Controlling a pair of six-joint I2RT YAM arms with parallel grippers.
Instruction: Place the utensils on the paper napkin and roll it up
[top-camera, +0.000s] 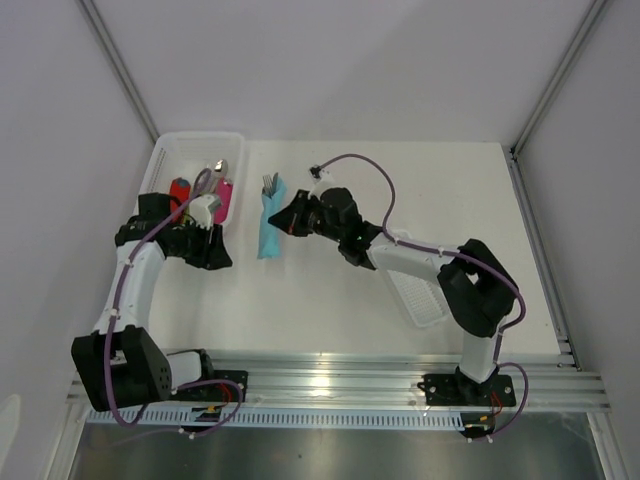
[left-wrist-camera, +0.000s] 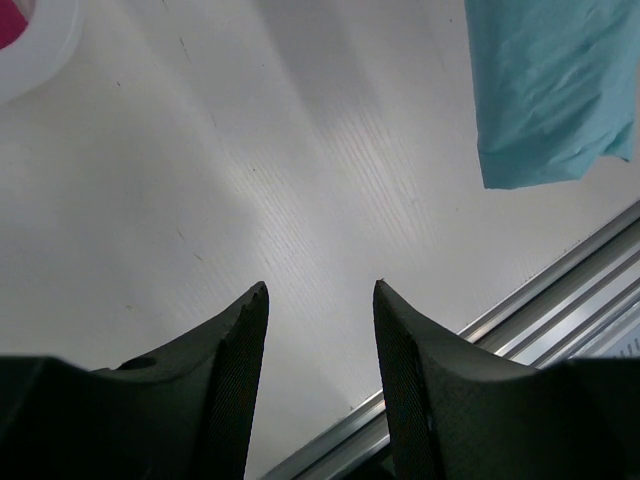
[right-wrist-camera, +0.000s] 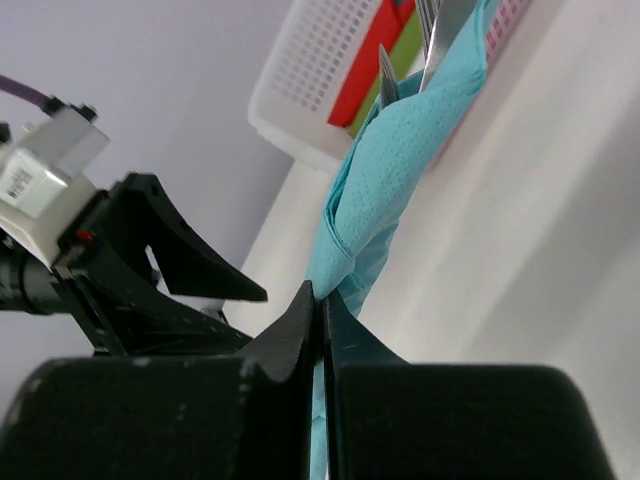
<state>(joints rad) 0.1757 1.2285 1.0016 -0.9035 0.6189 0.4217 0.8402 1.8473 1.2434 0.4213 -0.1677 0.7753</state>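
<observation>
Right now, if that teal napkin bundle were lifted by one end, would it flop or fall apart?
Probably stiffer than bare paper, since the utensils sit inside the paper napkin. Its wrap looks loose and creased, so it may unroll. The smooth metal tips poking out could slide free if tilted.

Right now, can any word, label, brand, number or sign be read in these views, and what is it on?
No text can be read in any view.
White label on the left arm's white camera housing: dark print, too small and blurred to read.
</observation>
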